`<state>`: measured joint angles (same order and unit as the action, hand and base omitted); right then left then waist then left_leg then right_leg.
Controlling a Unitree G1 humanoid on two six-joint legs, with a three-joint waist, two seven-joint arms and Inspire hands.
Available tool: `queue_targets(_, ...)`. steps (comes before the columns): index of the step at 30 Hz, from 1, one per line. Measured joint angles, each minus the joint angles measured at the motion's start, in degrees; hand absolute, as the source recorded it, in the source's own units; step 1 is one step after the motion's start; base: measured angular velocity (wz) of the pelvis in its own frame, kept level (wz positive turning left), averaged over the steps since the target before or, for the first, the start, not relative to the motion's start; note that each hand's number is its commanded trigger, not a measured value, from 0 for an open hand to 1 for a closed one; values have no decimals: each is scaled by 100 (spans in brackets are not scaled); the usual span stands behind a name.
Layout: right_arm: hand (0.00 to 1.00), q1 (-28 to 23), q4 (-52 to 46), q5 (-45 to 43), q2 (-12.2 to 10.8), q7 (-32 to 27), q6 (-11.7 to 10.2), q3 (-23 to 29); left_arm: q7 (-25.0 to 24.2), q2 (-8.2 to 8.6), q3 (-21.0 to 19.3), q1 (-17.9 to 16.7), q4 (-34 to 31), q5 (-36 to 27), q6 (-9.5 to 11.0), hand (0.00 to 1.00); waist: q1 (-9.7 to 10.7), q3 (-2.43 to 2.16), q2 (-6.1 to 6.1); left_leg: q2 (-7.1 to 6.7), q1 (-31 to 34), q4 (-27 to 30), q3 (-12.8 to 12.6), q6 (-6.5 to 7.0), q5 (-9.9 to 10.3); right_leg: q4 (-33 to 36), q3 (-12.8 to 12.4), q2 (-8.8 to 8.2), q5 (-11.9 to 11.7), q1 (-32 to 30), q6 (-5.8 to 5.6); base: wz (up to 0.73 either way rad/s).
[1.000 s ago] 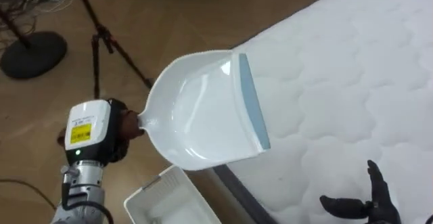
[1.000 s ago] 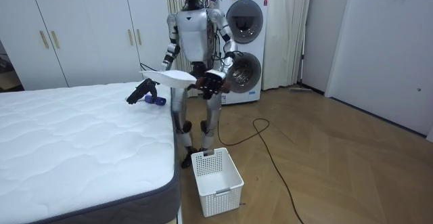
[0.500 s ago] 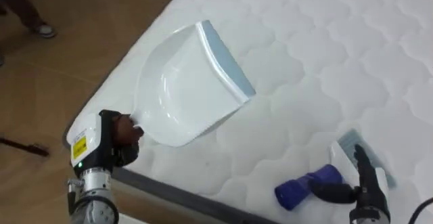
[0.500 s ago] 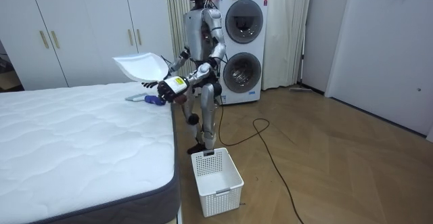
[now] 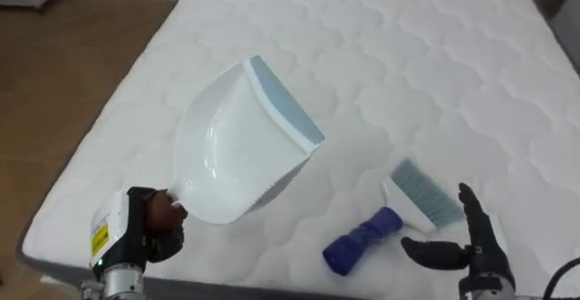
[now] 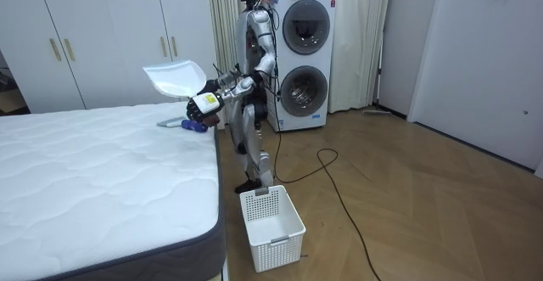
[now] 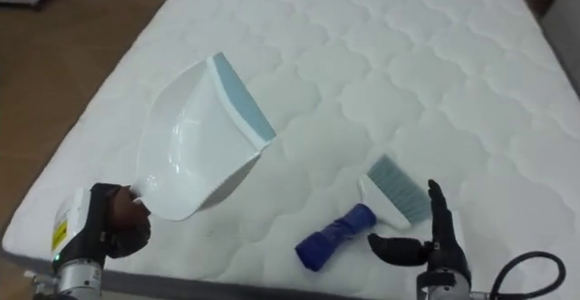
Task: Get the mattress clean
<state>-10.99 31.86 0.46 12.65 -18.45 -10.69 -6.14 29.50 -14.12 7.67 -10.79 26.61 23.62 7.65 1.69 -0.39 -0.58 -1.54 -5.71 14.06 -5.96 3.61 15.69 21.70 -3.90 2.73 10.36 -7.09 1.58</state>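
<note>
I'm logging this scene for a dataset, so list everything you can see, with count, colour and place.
bed: one, white quilted mattress, in front of the robot.
dustpan: one, white with a pale blue lip, held up over the near part of the bed.
brush: one, blue handle and grey-blue bristles, lying on the bed near its edge.
basket: one, white, on the floor by the bed's corner.
washing machines: two, white, stacked behind the robot.
wardrobe: one, white, along the wall beyond the bed.
floor: brown wood.
left hand: dark, curled round the dustpan's handle.
right hand: dark, fingers spread, close beside the brush.
</note>
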Motion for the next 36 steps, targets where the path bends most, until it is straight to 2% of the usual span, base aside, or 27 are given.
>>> queue_targets(1,0,0,-3,1,-14,15,34,17,-32,34,1,0,-1,-51,1,24,23,0,-7,34,-57,-76,-48,-24,18,11,-76,61,-16,-13,25,-50)
queue_targets(2,0,0,-7,6,-14,23,34,21,-33,46,0,0,-1,-60,13,0,29,2,-9,71,-89,-125,-74,-35,27,11,-82,79,-25,-19,40,-40)
queue_targets(5,0,1,-129,27,-17,25,34,56,-39,53,1,-2,2,-72,32,0,24,3,-10,98,-117,-168,-198,-79,53,8,-228,200,-49,-70,89,-30)
queue_targets(8,0,32,-147,50,-9,-2,35,83,-39,101,5,-3,3,-115,32,0,15,22,-35,117,-156,-171,-200,-87,52,-6,-388,288,-58,-44,119,-31)
queue_targets(10,0,27,-117,60,-28,-9,74,78,-38,150,7,-1,5,-176,32,0,34,51,-66,120,-197,-140,-200,-86,52,-31,-466,317,-49,15,128,-21)
queue_targets(14,0,21,-103,192,-129,-10,83,76,-37,150,-24,1,0,-258,32,0,104,73,-42,97,-185,-139,-209,-86,53,29,-538,328,-12,-32,118,-13)
queue_targets(16,0,25,-96,195,-180,-10,99,76,-38,151,-48,1,5,-277,31,0,101,107,14,67,-182,-140,-244,-85,53,207,-556,314,30,-121,113,-14)
queue_targets(19,0,54,29,147,-205,34,99,79,-99,147,-55,2,71,-377,40,0,107,114,52,64,-168,-127,-297,-82,55,303,-530,263,40,-227,116,-18)
queue_targets(24,0,80,323,202,-209,124,231,80,-344,148,-67,-3,182,-1053,98,0,104,106,30,80,-117,-157,-314,-62,82,198,-444,287,9,-237,118,1)
queue_targets(29,0,90,636,253,-217,104,225,213,-517,156,-108,-39,505,-1290,123,0,71,89,-9,111,-268,-363,-319,-76,92,110,-420,335,-23,-115,136,0)
queue_targets(32,0,92,845,311,-219,9,191,486,-517,157,-349,-102,695,-1420,186,0,74,74,-28,140,-296,-394,-318,-82,92,43,-371,351,-42,-75,153,0)
queue_targets(33,0,100,984,387,-217,-49,155,589,-517,158,-458,-106,826,-1555,215,0,71,54,-33,150,-308,-375,-321,-85,92,13,-380,364,-54,-64,158,-6)
queue_targets(36,0,35,1215,648,-190,-208,142,753,-469,161,-750,-168,1151,-2051,246,0,11,44,-25,170,-381,-275,-338,-94,87,-37,-380,383,-59,42,170,-13)
